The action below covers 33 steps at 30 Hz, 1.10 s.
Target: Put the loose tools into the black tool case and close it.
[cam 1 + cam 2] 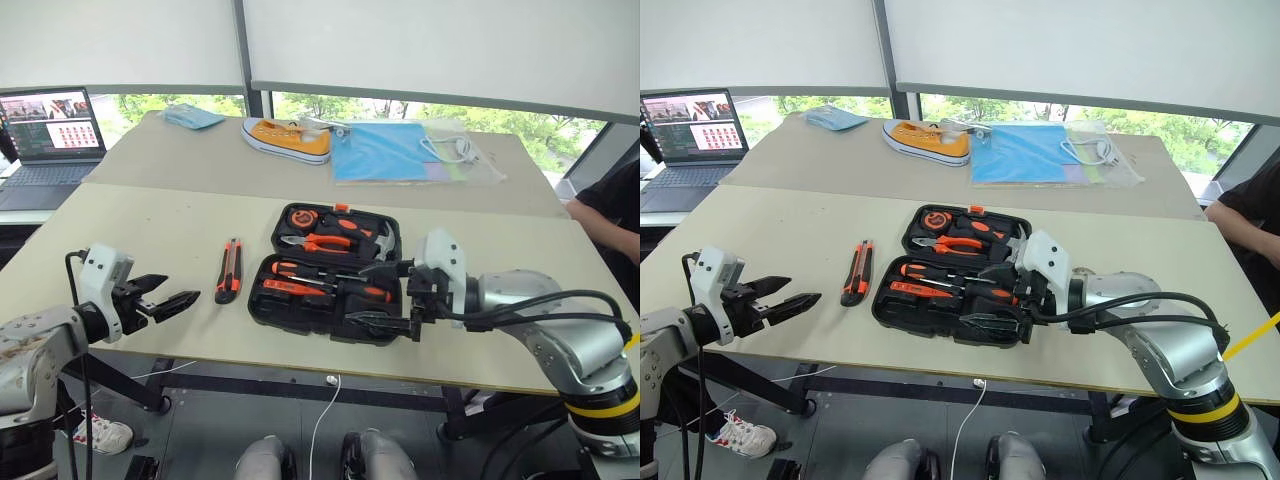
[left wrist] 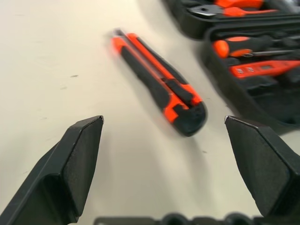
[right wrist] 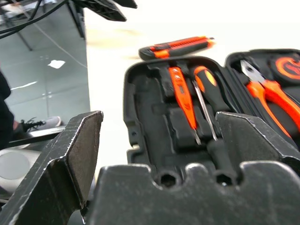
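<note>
Two beige tables [image 1: 150,230] pushed together; white blinds [image 1: 420,45] over windows [image 1: 400,108], greenery outside; grey floor [image 1: 200,430].

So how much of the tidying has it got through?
Mostly done: screwdrivers and a slim tester already lie in the open black tool case. Nothing is in hand; both the left pincer and right pincer are open and empty. Left: the utility knife on the table, then closing the case.

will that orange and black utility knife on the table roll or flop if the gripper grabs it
The orange-and-black utility knife looks flat-sided and lies flat, so rolling seems unlikely. Its straight body suggests it is stiff. The black grip sections may help the fingers hold.
</note>
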Motion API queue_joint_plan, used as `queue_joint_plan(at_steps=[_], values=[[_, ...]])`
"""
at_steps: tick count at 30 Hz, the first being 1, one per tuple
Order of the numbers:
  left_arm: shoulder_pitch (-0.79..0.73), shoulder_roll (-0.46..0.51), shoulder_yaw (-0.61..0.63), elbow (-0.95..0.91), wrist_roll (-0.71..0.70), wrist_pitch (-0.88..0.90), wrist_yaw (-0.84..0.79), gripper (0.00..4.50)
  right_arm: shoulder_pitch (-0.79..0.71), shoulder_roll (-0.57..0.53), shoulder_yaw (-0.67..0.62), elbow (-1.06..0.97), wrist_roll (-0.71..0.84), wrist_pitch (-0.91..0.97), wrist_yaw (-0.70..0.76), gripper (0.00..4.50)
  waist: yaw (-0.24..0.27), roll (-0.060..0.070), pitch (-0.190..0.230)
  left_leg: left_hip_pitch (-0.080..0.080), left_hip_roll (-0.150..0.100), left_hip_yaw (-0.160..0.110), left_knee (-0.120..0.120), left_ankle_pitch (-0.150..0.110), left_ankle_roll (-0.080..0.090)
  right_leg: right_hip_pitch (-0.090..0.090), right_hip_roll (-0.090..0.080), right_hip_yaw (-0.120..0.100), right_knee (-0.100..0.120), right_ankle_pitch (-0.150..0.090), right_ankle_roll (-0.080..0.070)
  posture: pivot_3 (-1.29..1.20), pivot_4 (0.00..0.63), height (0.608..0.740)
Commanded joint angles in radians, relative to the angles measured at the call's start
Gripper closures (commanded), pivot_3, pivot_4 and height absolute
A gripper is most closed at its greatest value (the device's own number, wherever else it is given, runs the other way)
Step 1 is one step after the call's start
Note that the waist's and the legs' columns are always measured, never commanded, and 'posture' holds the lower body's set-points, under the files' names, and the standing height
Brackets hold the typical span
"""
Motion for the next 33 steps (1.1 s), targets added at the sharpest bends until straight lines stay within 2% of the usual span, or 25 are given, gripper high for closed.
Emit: queue_joint_plan(at_steps=[1,3,6,15,18,19,22,24,26,29,31,33], values=[[-0.158,-0.037,-0.047,-0.009,-0.018,0.216,0.159,0.03,-0.017,0.013,-0.002,-0.004,-0.020,-0.037,0.008,0.00,0.002,0.000,0.000,0.000,0.000,0.000,0.000,0.000,0.000,0.001,0.000,0.000,0.000,0.000,0.000,0.00,0.150,0.718],[-0.259,-0.068,-0.087,0.032,-0.003,0.319,0.232,0.03,-0.010,0.020,0.000,-0.012,-0.030,-0.042,0.002,0.00,0.001,0.000,0.000,0.000,-0.001,-0.001,0.000,0.002,0.004,0.001,0.001,0.000,0.000,0.000,0.000,0.00,0.150,0.718],[-0.346,-0.093,-0.165,0.090,0.036,0.329,0.295,0.03,0.009,0.027,-0.002,-0.027,-0.038,-0.045,-0.006,0.00,-0.006,0.000,0.000,0.000,-0.001,-0.001,-0.001,0.005,0.008,0.001,0.002,0.000,0.000,0.000,0.000,0.00,0.150,0.718],[-0.432,-0.165,-0.335,0.245,0.098,0.340,0.380,0.03,0.061,0.034,-0.028,-0.075,-0.042,-0.035,-0.060,0.00,-0.017,0.000,0.000,0.002,0.000,-0.001,-0.007,0.008,0.004,0.001,0.006,0.001,-0.005,0.000,0.000,0.00,0.150,0.718],[-0.420,-0.166,-0.354,0.280,0.112,0.325,0.386,0.79,0.075,0.030,-0.039,-0.089,-0.041,-0.031,-0.077,0.00,-0.016,0.000,0.000,0.005,0.000,-0.001,-0.009,0.008,0.003,0.002,0.006,0.002,-0.004,0.000,0.000,0.00,0.150,0.718],[-0.416,-0.163,-0.354,0.293,0.117,0.320,0.386,1.27,0.079,0.029,-0.042,-0.093,-0.040,-0.029,-0.081,0.00,-0.016,0.000,0.000,0.005,0.000,0.000,-0.009,0.008,0.002,0.002,0.006,0.003,-0.004,0.000,0.000,0.00,0.150,0.718],[-0.409,-0.152,-0.356,0.315,0.129,0.297,0.383,2.27,0.086,0.025,-0.050,-0.102,-0.037,-0.027,-0.087,0.00,-0.016,0.000,-0.001,0.006,0.000,-0.001,-0.009,0.005,-0.003,0.003,0.005,0.003,-0.004,0.000,0.000,0.00,0.150,0.718],[-0.430,-0.101,-0.335,0.374,0.145,0.097,0.306,2.86,0.103,0.008,-0.072,-0.120,-0.007,-0.003,-0.081,0.00,-0.015,0.001,-0.001,0.007,0.000,-0.001,-0.009,0.005,-0.004,0.004,0.005,0.003,-0.004,0.000,0.000,0.00,0.150,0.718],[-0.472,-0.044,-0.333,0.409,0.121,-0.091,0.140,2.87,0.120,-0.010,-0.091,-0.139,0.026,0.023,-0.070,0.00,-0.015,0.000,0.000,0.007,0.001,-0.001,-0.009,0.004,-0.005,0.004,0.005,0.002,-0.004,0.000,0.000,0.00,0.150,0.718],[-0.510,0.099,-0.431,0.342,0.026,-0.300,-0.377,2.87,0.155,-0.048,-0.109,-0.178,0.055,0.038,-0.045,0.00,-0.017,-0.002,0.001,0.000,0.001,-0.001,-0.008,0.005,-0.005,-0.002,0.006,0.000,-0.005,0.001,-0.001,0.00,0.150,0.718],[-0.526,0.148,-0.498,0.331,0.021,-0.374,-0.562,2.87,0.170,-0.062,-0.117,-0.190,0.058,0.038,-0.041,0.00,-0.013,-0.001,0.000,-0.002,0.002,0.000,-0.007,0.005,-0.006,-0.003,0.007,-0.001,-0.005,0.000,-0.003,0.00,0.150,0.718],[-0.571,0.155,-0.592,0.361,0.060,-0.451,-0.698,2.87,0.188,-0.072,-0.124,-0.202,0.058,0.039,-0.047,0.00,-0.008,0.002,-0.001,-0.001,0.001,0.000,-0.007,0.005,-0.006,-0.002,0.005,-0.001,-0.006,-0.001,-0.004,0.00,0.150,0.718]])
